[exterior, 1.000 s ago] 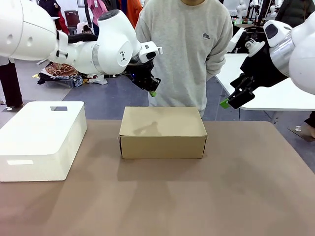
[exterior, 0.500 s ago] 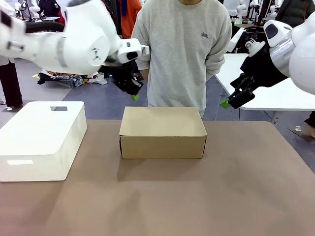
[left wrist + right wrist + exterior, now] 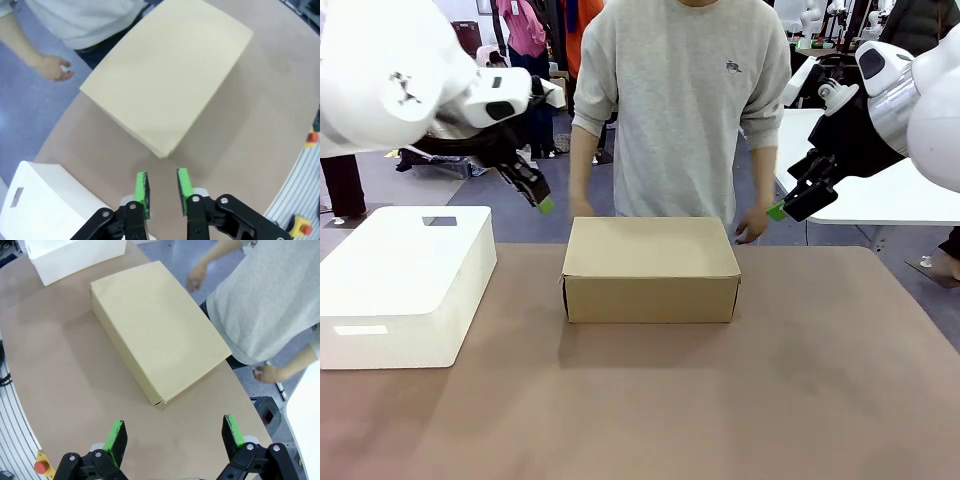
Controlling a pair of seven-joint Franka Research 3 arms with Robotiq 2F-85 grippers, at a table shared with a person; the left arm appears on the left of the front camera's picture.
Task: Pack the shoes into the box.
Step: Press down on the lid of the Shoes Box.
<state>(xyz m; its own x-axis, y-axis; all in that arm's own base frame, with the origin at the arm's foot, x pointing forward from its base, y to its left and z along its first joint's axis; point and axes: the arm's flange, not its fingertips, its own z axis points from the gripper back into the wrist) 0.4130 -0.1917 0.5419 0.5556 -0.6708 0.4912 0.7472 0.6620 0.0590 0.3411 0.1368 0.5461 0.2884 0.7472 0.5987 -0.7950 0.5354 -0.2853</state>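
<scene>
Wrist views: left tool (image 3: pixel 162 187) nrly closed, empty; right tool (image 3: pixel 175 437) wide open, empty, right of box (image 3: pixel 155 335).

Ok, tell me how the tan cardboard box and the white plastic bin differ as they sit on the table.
The tan cardboard box has sharp, square edges and sits mid-table in front of the person; the white plastic bin has rounded corners and sits at the robot's left edge. The box's top is plain and unbroken; the bin shows handle slots on its back and front. The bin looks larger than the box. The box is closed, the bin open-topped; both are low and rectangular, resting flat on the brown table.
</scene>
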